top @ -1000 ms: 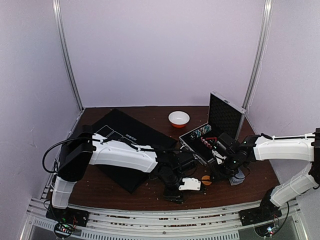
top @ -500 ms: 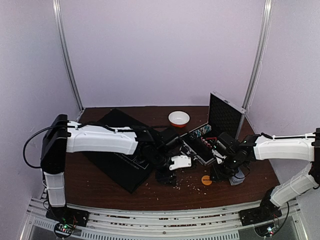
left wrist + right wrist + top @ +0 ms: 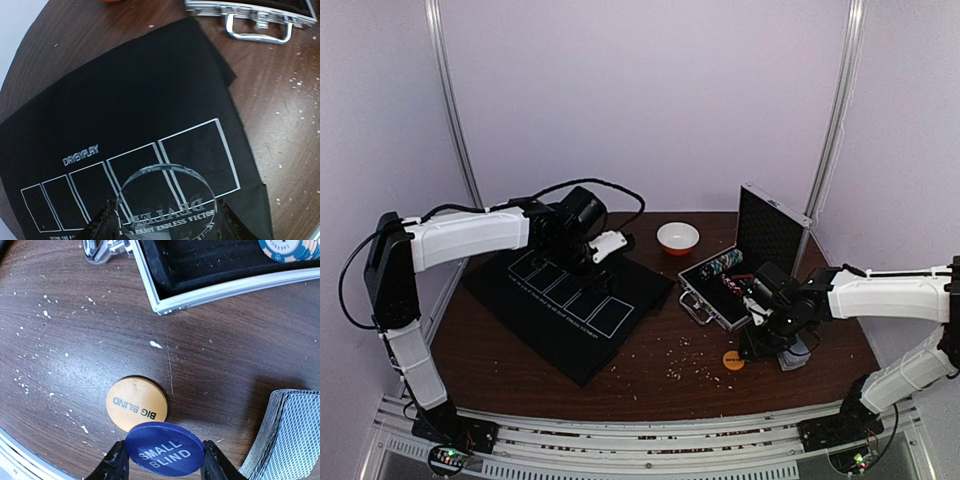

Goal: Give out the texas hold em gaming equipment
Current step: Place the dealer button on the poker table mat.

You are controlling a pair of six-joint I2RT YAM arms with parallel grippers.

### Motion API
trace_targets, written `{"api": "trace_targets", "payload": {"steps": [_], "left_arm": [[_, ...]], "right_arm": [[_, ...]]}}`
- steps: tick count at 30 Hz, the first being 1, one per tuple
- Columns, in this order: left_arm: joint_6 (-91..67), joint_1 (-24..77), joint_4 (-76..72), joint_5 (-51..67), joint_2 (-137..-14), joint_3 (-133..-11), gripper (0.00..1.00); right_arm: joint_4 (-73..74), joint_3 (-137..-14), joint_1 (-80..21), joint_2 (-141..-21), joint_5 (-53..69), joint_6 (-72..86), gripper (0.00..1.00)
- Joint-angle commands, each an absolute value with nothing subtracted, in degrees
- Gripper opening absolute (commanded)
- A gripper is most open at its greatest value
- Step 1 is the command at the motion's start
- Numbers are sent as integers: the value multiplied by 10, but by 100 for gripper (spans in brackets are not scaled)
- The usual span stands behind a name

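Tabletop: dark brown wood, speckled with pale crumbs, enclosed by plain pale walls.
Mat: black cloth laid at an angle on the left half of the tabletop. A row of white card outlines is printed on it.
Left fingers: closed on the clear disc, one finger at each side of its rim. Raised above the far middle part of the mat.
Clear disc: transparent, lettered DEALER. Held flat, off the mat, with the white outlines visible through it.
Bowl: white with an orange rim, near the middle of the far edge.
Case: silver, black-lined, open with the lid upright. Located right of centre, with the handle facing the mat.
Chips: striped, lying in the case tray.
Orange disc: lettered BIG BLIND. Flat on the tabletop between the case and the near edge.
Right fingers: closed on the blue disc, gripping its rim from both sides, low over the tabletop.
Blue disc: lettered SMALL BLIND. In the wrist view its edge overlaps the orange disc. Contact between the two cannot be told.
Cards: stack with grey-blue lattice backs, on the tabletop just right of the right fingers.
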State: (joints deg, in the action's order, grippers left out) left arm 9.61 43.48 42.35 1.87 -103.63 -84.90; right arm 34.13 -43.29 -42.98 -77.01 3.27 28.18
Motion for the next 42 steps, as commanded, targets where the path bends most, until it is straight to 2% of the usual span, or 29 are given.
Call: {"api": "trace_targets", "payload": {"steps": [1, 12, 22, 42], "left_arm": [[79, 387, 430, -2, -1074, -913, 31], [43, 304, 401, -23, -1262, -1071, 28], [36, 298, 346, -31, -1377, -1170, 28], [14, 276, 347, 2, -1403, -1166, 31]], "right_arm": [[344, -455, -427, -759, 36, 270, 38], [348, -468, -429, -763, 39, 267, 38], [338, -479, -443, -786, 46, 275, 38], [341, -504, -460, -816, 47, 274, 38]]}}
